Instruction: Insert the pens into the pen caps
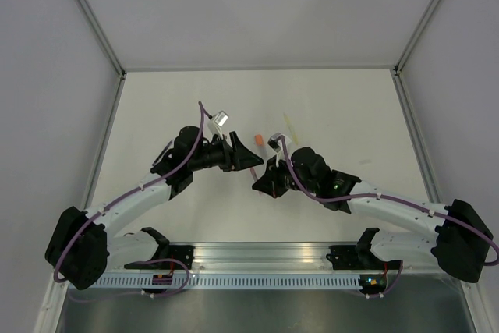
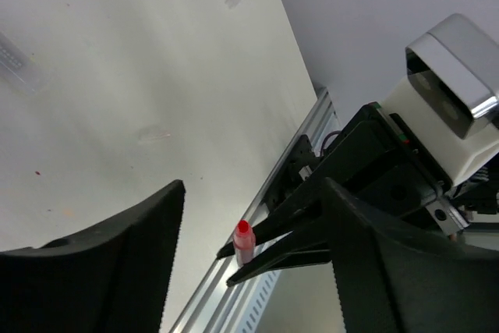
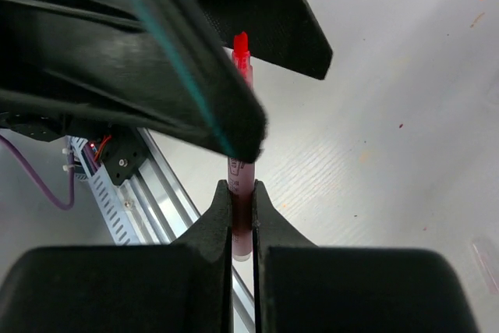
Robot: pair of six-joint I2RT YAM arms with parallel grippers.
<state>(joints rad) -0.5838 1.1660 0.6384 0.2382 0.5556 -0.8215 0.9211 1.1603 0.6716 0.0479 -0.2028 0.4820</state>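
Note:
My right gripper (image 3: 240, 186) is shut on a thin pen (image 3: 240, 193) with a pinkish translucent barrel and a bright red tip (image 3: 241, 40), held above the table. My left gripper (image 2: 253, 193) is wide open and empty. Its two fingers (image 2: 148, 247) stand on either side of the pen's red tip (image 2: 244, 233) without touching it. In the top view both grippers meet mid-table, left (image 1: 251, 163) and right (image 1: 259, 185). An orange pen cap (image 1: 258, 140) lies just beyond them. A pale yellow pen (image 1: 290, 123) lies farther back. A black pen shows at the left, partly behind my left arm.
A clear plastic piece (image 2: 19, 64) lies on the white table. The metal rail (image 1: 257, 253) runs along the near edge by the arm bases. Grey walls close the table (image 1: 156, 99) at the left, right and back.

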